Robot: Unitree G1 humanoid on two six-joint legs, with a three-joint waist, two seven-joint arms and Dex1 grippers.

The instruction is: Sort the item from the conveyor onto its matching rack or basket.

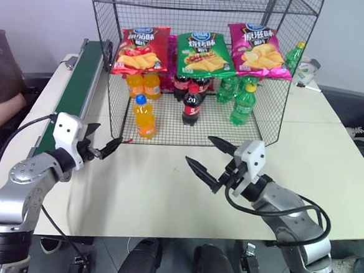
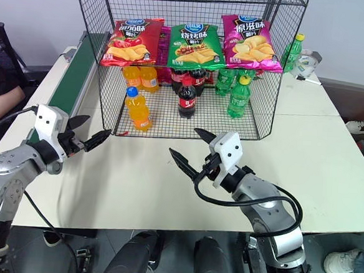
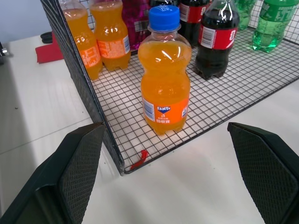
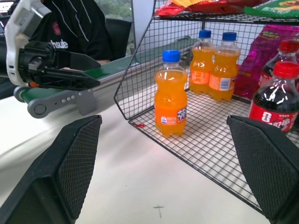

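The item, a small orange soda bottle (image 1: 145,116) with a blue cap, stands upright on the wire floor of the rack (image 1: 170,133), near its front left corner. My left gripper (image 1: 106,141) hovers open and empty over the table just left of that corner, pointing at the bottle (image 3: 164,79). My right gripper (image 1: 198,149) is open and empty in front of the rack's middle, a short way from the bottle (image 4: 170,95). The conveyor (image 1: 79,85) runs along the table's left side with nothing on the part of the belt I can see.
Two more orange bottles (image 1: 143,84), cola bottles (image 1: 192,103) and green bottles (image 1: 242,103) stand deeper in the rack, under red, green and pink chip bags (image 1: 203,52). A green bottle (image 1: 294,57) stands outside at the right. A person (image 1: 1,92) sits at the left.
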